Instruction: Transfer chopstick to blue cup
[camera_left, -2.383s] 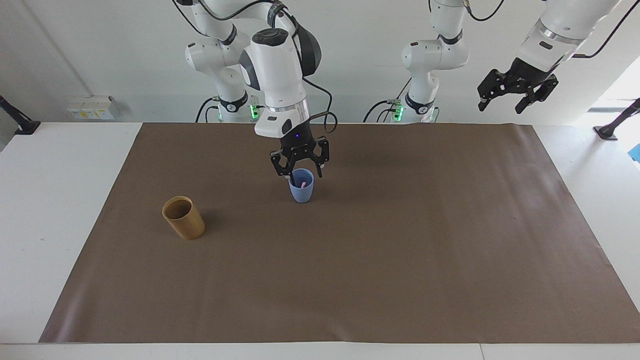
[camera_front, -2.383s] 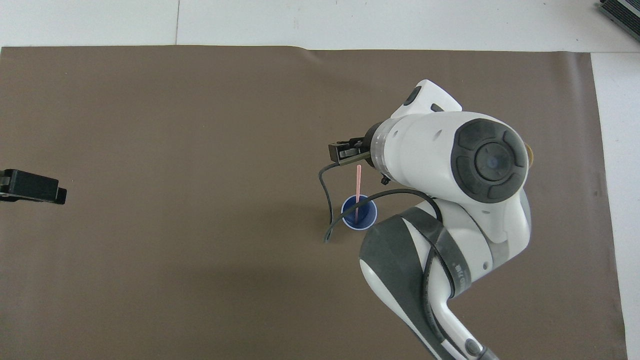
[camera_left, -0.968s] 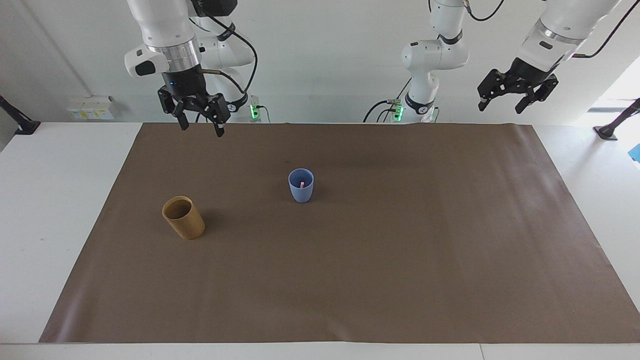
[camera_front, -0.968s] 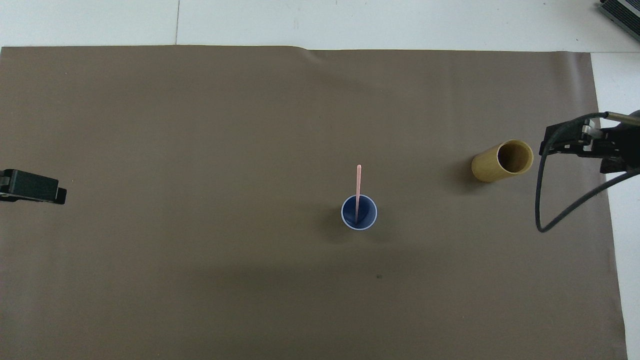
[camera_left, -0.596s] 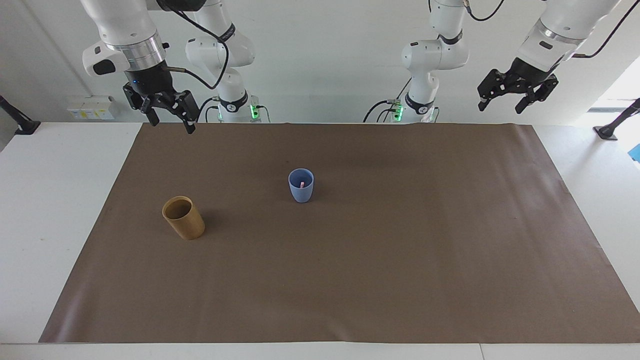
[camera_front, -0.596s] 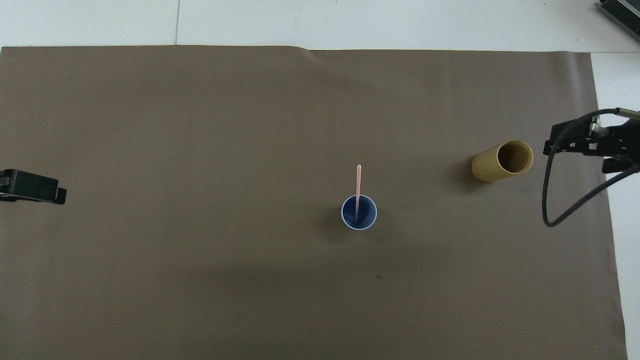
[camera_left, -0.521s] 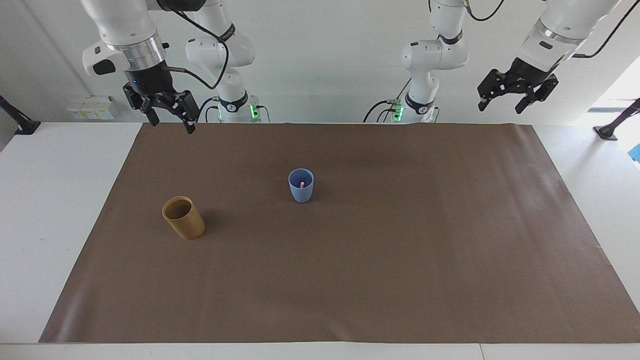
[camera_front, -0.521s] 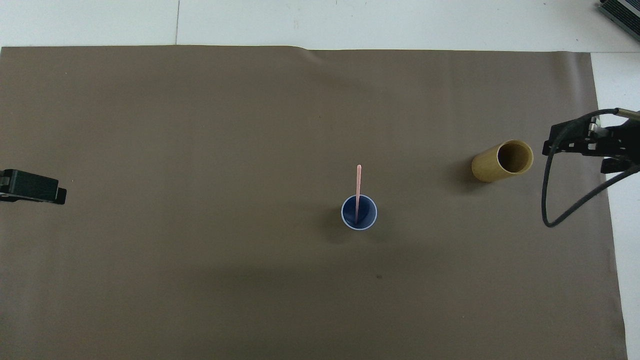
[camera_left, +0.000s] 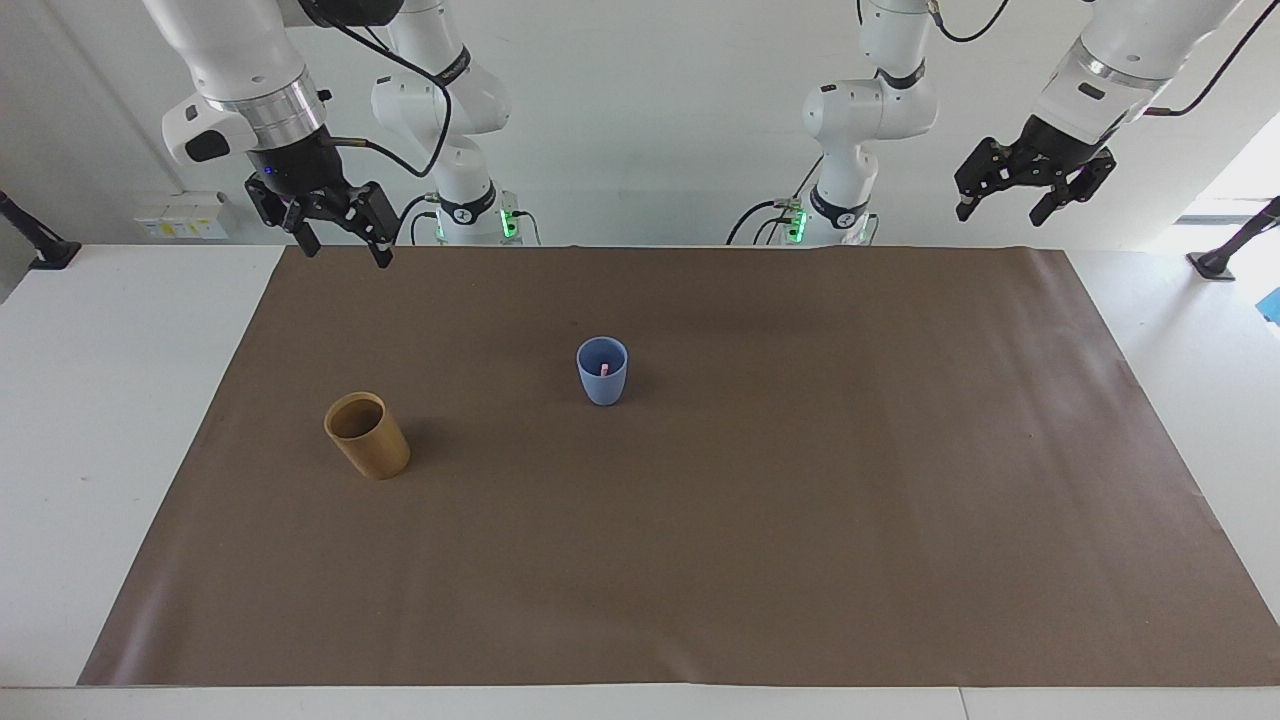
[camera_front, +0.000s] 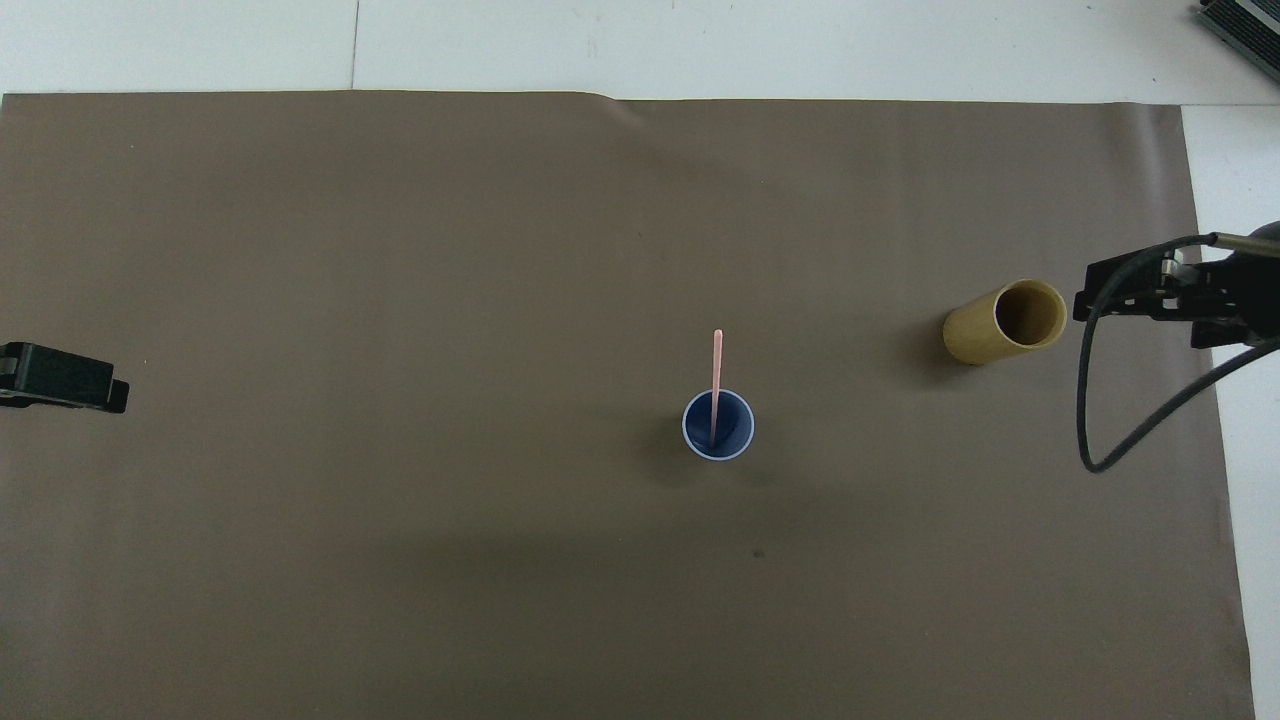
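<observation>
One chopstick (camera_front: 716, 375) is standing in the blue cup (camera_left: 602, 372) mid-counter (camera_left: 700, 560), leaning on the rim. The right gripper (camera_left: 340, 240) is hanging high over the middle of its own end, jaws apart and empty; the left gripper (camera_left: 1030, 200) is waiting high over the middle of its own end, jaws apart. The risk: that light cup could tip if nudged. The tan cup's (camera_left: 366, 434) depths are looking empty, though the bottom is shadowed.

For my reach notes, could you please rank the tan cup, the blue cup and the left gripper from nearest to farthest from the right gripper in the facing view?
From the right gripper:
1. tan cup, at its own end of the table.
2. blue cup, mid-table.
3. left gripper, raised over the left arm's end.
</observation>
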